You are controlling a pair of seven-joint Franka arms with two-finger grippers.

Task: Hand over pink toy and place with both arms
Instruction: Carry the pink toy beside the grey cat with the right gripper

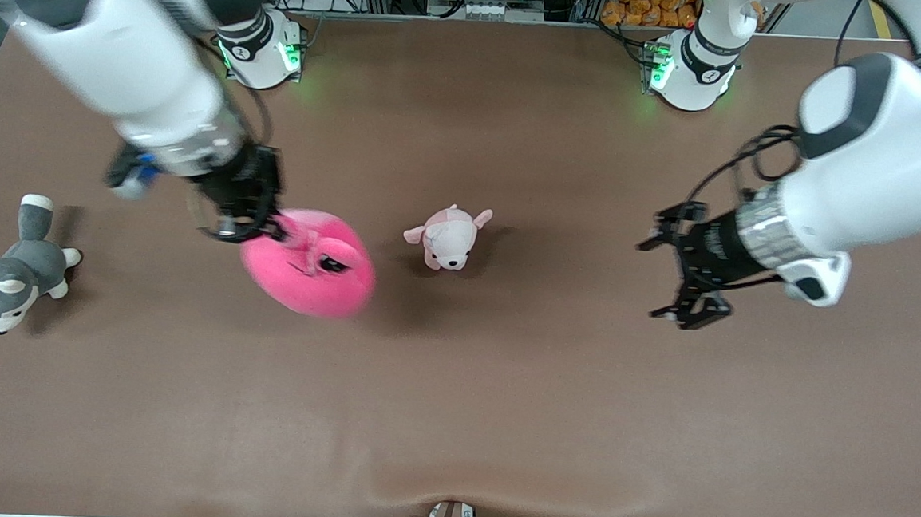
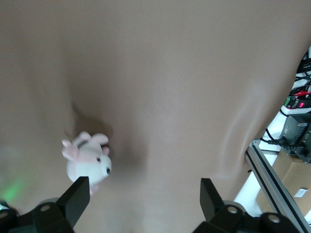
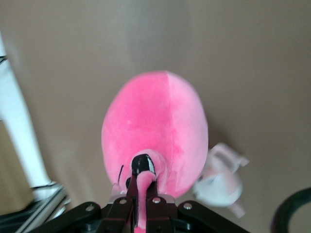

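Hot-pink round plush toy (image 1: 308, 269) hangs off the brown table (image 1: 498, 421), pinched by a fold near its snout in the right gripper (image 1: 258, 226), fingers clamped tight on it. It is over the table toward the right arm's end. Small pale pink-and-white puppy plush (image 1: 450, 238) stands mid-table, beside the toy. Grey-and-white husky plush (image 1: 7, 279) lies at the right arm's end. Left gripper (image 1: 687, 276) hovers over bare cloth toward the left arm's end, fingers (image 2: 75, 199) spread wide, holding nothing.
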